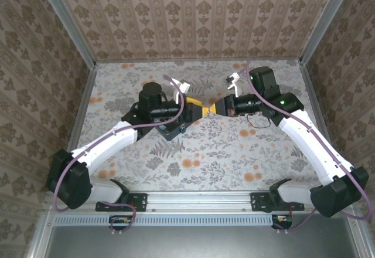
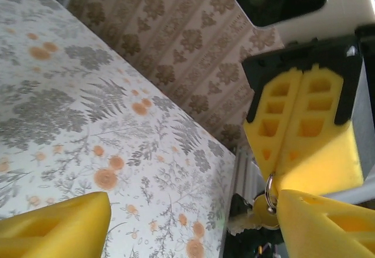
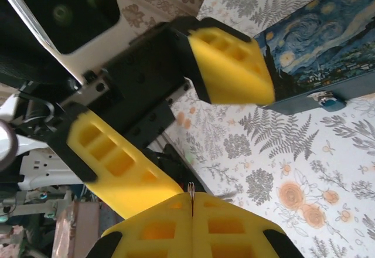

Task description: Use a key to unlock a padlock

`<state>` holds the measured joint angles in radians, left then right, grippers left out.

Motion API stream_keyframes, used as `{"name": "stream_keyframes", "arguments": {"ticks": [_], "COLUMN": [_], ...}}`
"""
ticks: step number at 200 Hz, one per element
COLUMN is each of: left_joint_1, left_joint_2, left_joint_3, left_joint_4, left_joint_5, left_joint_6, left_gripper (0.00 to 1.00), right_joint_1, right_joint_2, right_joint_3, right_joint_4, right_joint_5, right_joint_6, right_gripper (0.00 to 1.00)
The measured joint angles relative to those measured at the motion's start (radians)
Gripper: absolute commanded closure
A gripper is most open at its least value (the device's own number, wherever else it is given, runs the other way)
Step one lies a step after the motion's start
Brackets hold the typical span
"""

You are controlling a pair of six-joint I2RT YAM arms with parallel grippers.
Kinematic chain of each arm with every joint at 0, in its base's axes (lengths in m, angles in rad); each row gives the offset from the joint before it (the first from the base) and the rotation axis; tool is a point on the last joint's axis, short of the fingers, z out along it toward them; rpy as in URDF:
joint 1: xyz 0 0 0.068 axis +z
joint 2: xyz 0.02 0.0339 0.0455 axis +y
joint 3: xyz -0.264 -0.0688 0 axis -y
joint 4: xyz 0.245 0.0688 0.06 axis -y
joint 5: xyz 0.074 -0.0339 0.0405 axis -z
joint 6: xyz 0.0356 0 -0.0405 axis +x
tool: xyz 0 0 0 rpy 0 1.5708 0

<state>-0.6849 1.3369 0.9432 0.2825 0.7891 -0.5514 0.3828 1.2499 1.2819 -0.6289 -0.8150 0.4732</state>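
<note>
Both arms [image 1: 111,141] have white links, black joints, purple cables [image 1: 50,183] and yellow honeycombed fingers [image 3: 228,64].

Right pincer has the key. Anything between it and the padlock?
Yes. The open left pincer has one fingertip at the tip of the right pincer, which is shut on the key; its upper finger crowds the line to the padlock on the painted box.
</note>
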Motion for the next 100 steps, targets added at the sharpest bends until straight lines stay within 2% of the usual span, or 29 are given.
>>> {"name": "stream_keyframes", "arguments": {"ticks": [17,32,49,65,100], "left_joint_1": [-0.01,-0.023,-0.029,-0.029,-0.029], "left_joint_2": [0.01,0.01,0.01,0.01,0.002], "left_joint_3": [0.001,0.003,0.005,0.005,0.005], "left_joint_4": [0.024,0.037,0.048,0.051,0.064], "left_joint_5": [0.028,0.046,0.05,0.045,0.04], "left_joint_6": [-0.003,-0.003,-0.002,-0.002,-0.005], "left_gripper": [0.35,0.37,0.27,0.22,0.24], "right_joint_1": [-0.002,-0.002,-0.002,-0.002,-0.003], "right_joint_2": [0.0,0.0,-0.004,-0.01,-0.016], "right_joint_3": [0.0,0.0,-0.001,-0.001,-0.001], "right_joint_4": [0.0,0.005,0.004,0.006,0.024], "right_joint_5": [-0.001,-0.005,-0.009,-0.012,-0.023], "right_joint_6": [0.014,0.028,0.037,0.048,0.06], "right_gripper": [1.0,1.0,1.0,1.0,1.0]}}
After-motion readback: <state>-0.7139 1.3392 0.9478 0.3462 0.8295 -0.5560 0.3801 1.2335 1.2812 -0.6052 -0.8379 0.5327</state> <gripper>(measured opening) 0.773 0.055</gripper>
